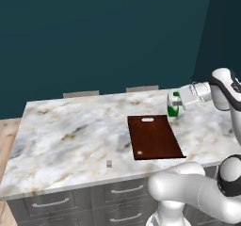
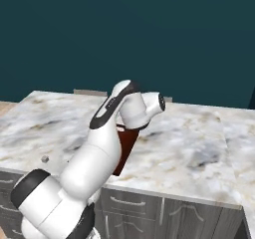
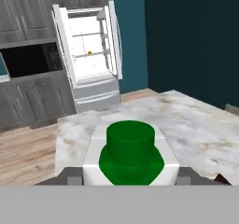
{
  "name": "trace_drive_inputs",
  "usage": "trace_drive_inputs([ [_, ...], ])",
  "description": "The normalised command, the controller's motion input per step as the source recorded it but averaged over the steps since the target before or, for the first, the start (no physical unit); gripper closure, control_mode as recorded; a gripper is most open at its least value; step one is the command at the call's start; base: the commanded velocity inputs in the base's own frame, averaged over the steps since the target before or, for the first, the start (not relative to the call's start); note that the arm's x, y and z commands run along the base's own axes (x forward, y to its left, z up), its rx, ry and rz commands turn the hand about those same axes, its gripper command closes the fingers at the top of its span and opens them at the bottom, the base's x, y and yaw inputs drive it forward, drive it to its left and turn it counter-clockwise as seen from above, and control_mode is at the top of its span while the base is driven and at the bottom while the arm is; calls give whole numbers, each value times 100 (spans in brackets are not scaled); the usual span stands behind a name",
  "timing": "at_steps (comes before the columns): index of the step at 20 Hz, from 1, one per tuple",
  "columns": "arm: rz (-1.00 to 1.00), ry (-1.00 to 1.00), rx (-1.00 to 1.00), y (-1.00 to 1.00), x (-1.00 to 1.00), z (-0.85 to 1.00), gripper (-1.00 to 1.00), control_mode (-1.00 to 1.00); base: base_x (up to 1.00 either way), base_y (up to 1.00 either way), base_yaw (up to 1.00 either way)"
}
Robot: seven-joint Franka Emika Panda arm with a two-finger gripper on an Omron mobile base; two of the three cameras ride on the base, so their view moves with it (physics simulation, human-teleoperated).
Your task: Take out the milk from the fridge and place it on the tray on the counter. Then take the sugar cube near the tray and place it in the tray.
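Gripper (image 1: 175,103) first: it is clamped on the milk (image 1: 174,108), one finger on either side of the carton, as the hand view shows with the green cap (image 3: 130,135) sitting square between the two dark tips. The wrist is turned so the hand points sideways along the marbled surface (image 1: 70,135), reaching in from the right edge of the left base view, with the elbow raised high above the counter.

The relation that matters now is carton to tray (image 1: 155,136). The milk hangs just past the tray's far right corner, near the end with the slot handle, and seems to be slightly above the stone, though I cannot tell for sure whether its base touches. The tray's long axis runs away from the robot, so the carton has to come back toward the base and a little to the left to be over the dark board, then go down.

Nearer the front edge, left of the tray and well apart from it, lies the sugar cube (image 1: 109,163).

Farthest off, the hand view shows the fridge (image 3: 88,48) with its door open.
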Motion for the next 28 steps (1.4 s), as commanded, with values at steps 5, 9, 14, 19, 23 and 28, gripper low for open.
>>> trace_drive_inputs([
  [5, 20, -3, 5, -3, 1, -54, 100, -100, 0, 0, 0],
  [9, 1, -6, 0, 0, 2, -56, 100, -100, 0, 0, 0],
  [14, 0, -12, 0, 0, 6, -47, 100, -100, 0, 0, 0],
  [19, 1, 4, 0, 3, 21, -46, 100, -100, 0, 0, 0],
  [23, 4, 3, 1, 1, 17, -40, 100, -100, 0, 0, 0],
  [28, 1, 0, 0, 0, 16, -40, 100, -100, 0, 0, 0],
])
